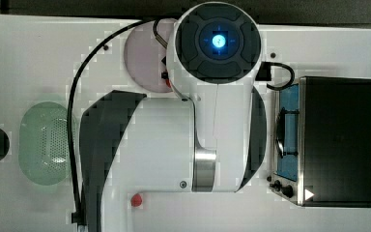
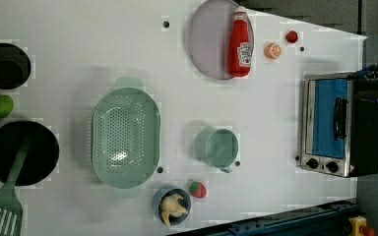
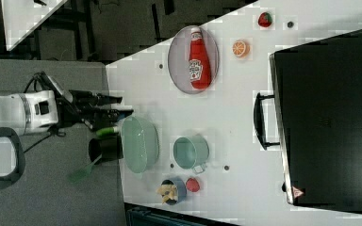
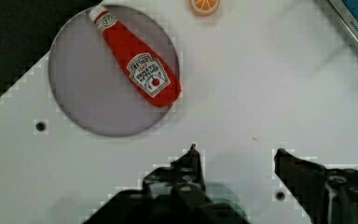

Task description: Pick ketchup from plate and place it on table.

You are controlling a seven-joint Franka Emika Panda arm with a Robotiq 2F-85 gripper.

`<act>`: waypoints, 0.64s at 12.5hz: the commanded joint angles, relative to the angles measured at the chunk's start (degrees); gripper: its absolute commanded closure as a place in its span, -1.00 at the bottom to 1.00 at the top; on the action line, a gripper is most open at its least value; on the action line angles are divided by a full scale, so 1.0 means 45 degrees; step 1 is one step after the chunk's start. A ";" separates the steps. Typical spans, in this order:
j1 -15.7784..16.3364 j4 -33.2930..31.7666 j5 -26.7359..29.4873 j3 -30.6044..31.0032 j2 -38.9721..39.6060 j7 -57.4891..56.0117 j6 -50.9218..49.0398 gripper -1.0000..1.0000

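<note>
Pincer [image 4: 235, 150] spread wide, nothing betw. its two dark fingers [image 4: 192, 161], hanging above bare white worktop [image 4: 261, 84] w/ the fingertips clear of the surface in the wrist view. Ketchup [image 4: 137, 65] lies flat on the plate [image 4: 88, 100], well apart from the pincer, ahead of the fingertips and off to the side of the finger pointed at above; white cap [image 4: 99, 12] points away from the pincer, label faces up. Bottle sits toward one edge of the plate, its base end reaching the rim; rest of the plate bare. Orange slice [image 4: 204, 4] on worktop beyond the bottle, further from the pincer, not touching the plate. Small dark hole [image 4: 40, 126] in worktop just outside the plate rim. In the right view the pincer [image 3: 118, 107] sticks out from the white arm [image 3: 28, 113], high over the worktop between the plate and the green pot. Left view: ketchup [image 2: 240, 46] on plate [image 2: 209, 39], orange slice [image 2: 273, 50] just beside, small red fruit [image 2: 292, 36] past that.
</note>
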 commanded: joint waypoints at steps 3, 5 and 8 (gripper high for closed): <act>-0.1289 -0.1389 0.0226 0.0541 -0.3102 0.0376 -0.2460 -0.98; -0.1276 -0.1387 0.0226 0.0664 -0.2532 0.0206 -0.1937 -1.00; -0.1237 -0.1375 0.0226 0.0937 -0.1232 -0.0271 -0.0936 -1.00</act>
